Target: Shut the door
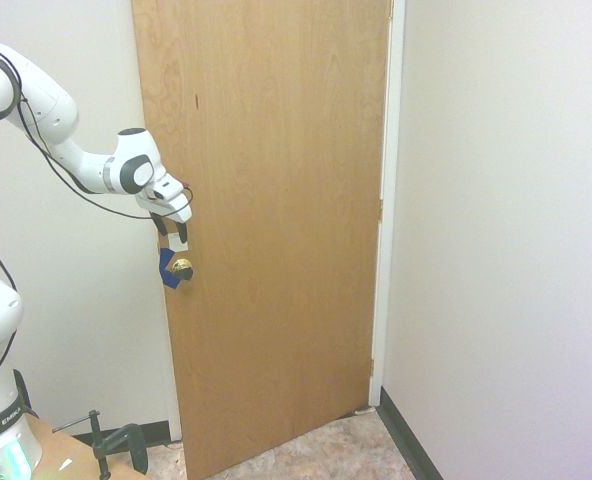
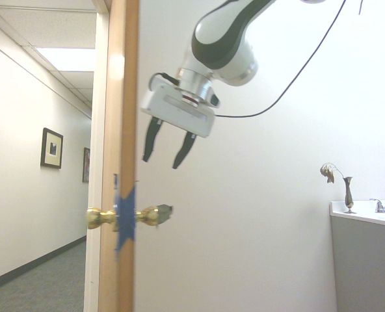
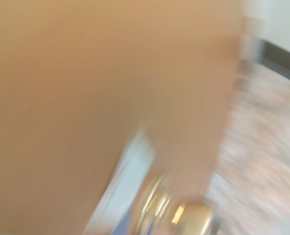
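Tall, light-brown wood-grain door (image 1: 276,220) stands open beside our jointed white arm (image 1: 48,105). We hold our white two-fingered pincer (image 2: 168,147), wide and empty, above the round brass knob (image 1: 182,265). We're probably approaching; next, we should push the door closed.

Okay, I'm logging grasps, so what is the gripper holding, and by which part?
Nothing: the white two-finger gripper hangs open above the round brass knob, its dark fingers apart with only air between them.
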Robot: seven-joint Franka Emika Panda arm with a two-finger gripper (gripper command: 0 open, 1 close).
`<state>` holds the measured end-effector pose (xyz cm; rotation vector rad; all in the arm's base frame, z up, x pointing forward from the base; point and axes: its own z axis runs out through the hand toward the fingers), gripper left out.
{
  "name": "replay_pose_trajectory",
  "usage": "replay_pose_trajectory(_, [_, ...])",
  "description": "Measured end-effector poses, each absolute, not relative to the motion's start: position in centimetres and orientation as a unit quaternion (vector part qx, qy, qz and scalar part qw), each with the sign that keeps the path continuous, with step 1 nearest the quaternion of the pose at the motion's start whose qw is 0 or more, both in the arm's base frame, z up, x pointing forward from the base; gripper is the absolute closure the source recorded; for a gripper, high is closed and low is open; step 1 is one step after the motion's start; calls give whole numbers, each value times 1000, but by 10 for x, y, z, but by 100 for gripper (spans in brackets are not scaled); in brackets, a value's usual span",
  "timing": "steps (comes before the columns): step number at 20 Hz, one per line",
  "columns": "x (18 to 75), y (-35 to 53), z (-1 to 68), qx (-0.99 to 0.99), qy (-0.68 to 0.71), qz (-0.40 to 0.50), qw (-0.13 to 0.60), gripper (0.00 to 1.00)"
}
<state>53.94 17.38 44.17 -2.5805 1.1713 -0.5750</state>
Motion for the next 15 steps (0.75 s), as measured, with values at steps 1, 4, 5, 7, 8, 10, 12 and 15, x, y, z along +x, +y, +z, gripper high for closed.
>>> replay_pose_trajectory(1, [542, 205, 447, -894, 384, -196, 123, 0])
replay_pose_trajectory(4, [542, 235, 454, -905, 359, -194, 122, 0])
replay_pose_trajectory(5, [541, 232, 457, -906, 356, -196, 119, 0])
replay_pose_trajectory(7, [532, 224, 461, -910, 349, -195, 112, 0])
replay_pose_trajectory(8, [524, 220, 463, -913, 345, -189, 111, 0])
replay_pose_trajectory(10, [497, 207, 469, -925, 336, -151, 95, 0])
replay_pose_trajectory(12, [466, 183, 485, -935, 328, -126, 53, 0])
replay_pose_trajectory(15, [426, 134, 506, -931, 345, -119, 3, 0])
